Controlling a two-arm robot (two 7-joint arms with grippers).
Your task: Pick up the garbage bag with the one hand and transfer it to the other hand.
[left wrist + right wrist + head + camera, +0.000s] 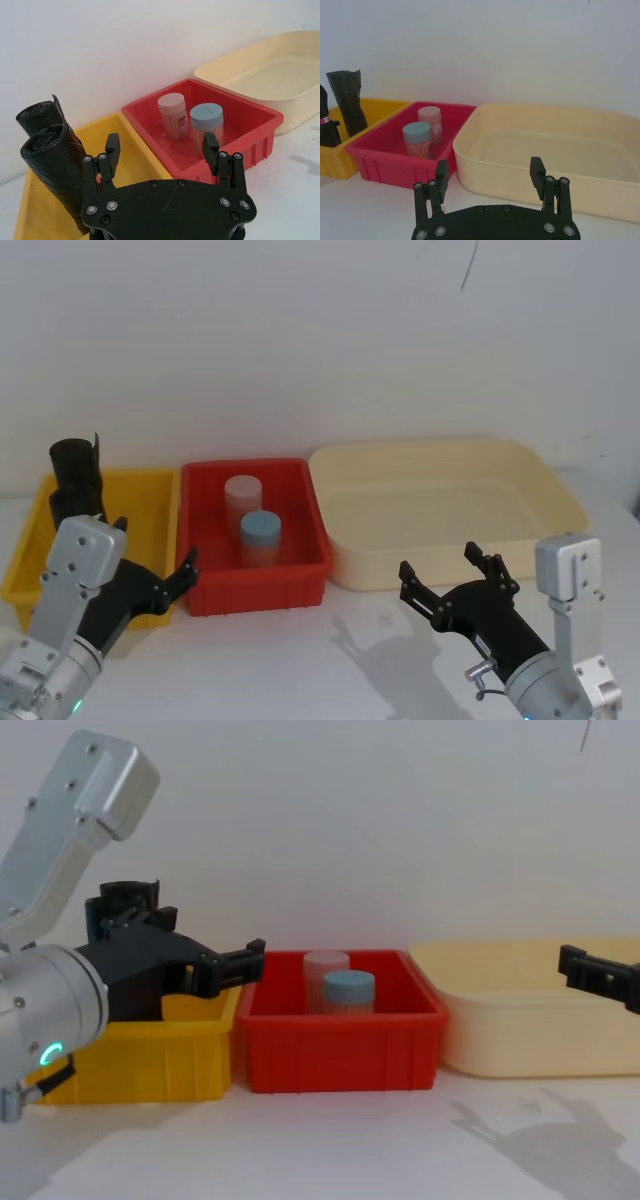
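You see the garbage bag (52, 170) as crinkled black plastic film with a dull sheen. The yellow bin (152, 502), red bin (255, 595) and cream tub (360, 560) are smooth, slightly glossy plastic. The left gripper (161, 144) is matt black, with a silver metal housing.

— Where does the head camera sit?
— Up high, tilted down; the red bin (255, 590) lies about eleven o'clock. The chest one looks level across, closer in.
— The wrists?
— Low and near, facing the back wall. All four share that bin.
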